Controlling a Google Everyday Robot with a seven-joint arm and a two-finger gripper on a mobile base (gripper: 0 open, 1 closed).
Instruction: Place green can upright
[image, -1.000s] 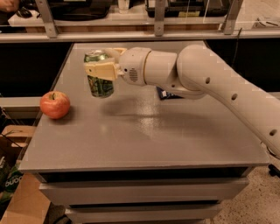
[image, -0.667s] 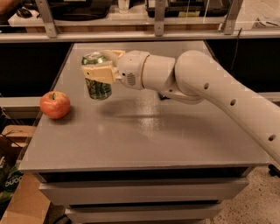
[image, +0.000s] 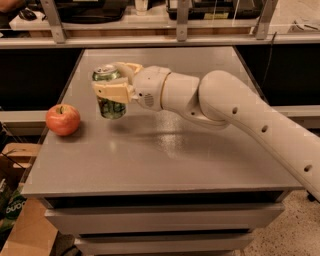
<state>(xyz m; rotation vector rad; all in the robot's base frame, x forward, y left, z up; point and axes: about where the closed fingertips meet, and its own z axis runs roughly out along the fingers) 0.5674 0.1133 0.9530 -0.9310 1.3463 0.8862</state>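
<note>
The white two-finger gripper (image: 112, 82) is clamping its fingers on the small green aluminium can (image: 111, 107) near the left edge of the grey bench (image: 165, 160). The can's long axis is standing vertical, silver top pointing up.

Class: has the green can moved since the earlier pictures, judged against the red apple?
Yes. Held in the gripper, the green can has drifted slightly left and lower, closer to the apple, which stayed put.
</note>
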